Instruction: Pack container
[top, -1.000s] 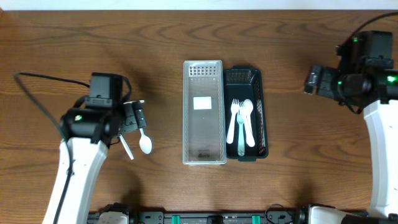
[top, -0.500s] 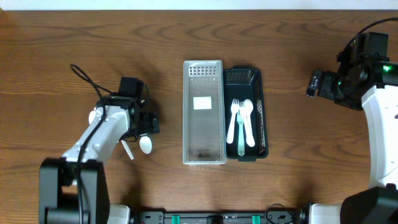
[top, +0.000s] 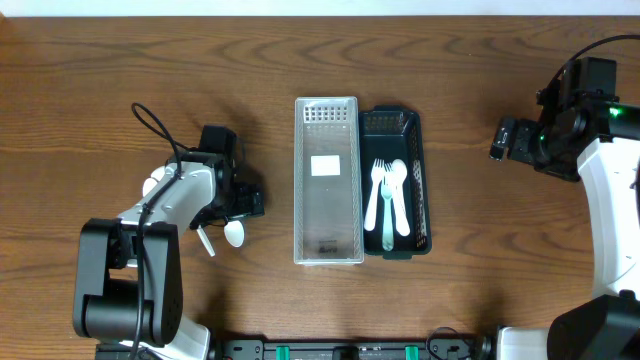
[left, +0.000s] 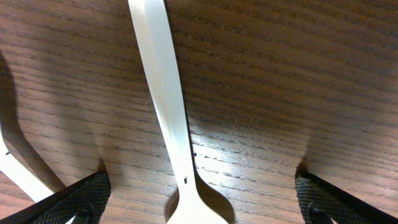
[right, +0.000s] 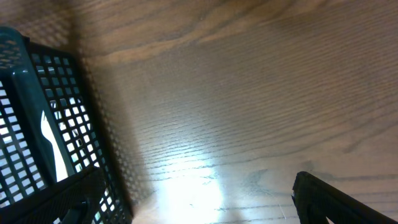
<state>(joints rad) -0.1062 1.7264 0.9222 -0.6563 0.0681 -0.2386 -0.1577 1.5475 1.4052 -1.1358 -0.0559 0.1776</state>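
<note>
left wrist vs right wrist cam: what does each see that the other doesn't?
Left wrist only: a white plastic spoon lying on the brown wood-grain table between the fingers of the open left hand, not gripped. Right wrist only: the dark green mesh plastic basket at the frame's left edge, a white utensil showing through it; bare wood beneath the open right hand. Both: the same table, fingers spread wide, nothing held.

- It is looking like a robotics lab: a left arm (top: 168, 203) at nine o'clock and a right arm (top: 612, 190) at three are standing over a wood-grain table (top: 450, 60).
- A mounting rail (top: 330, 350) is running along six o'clock.
</note>
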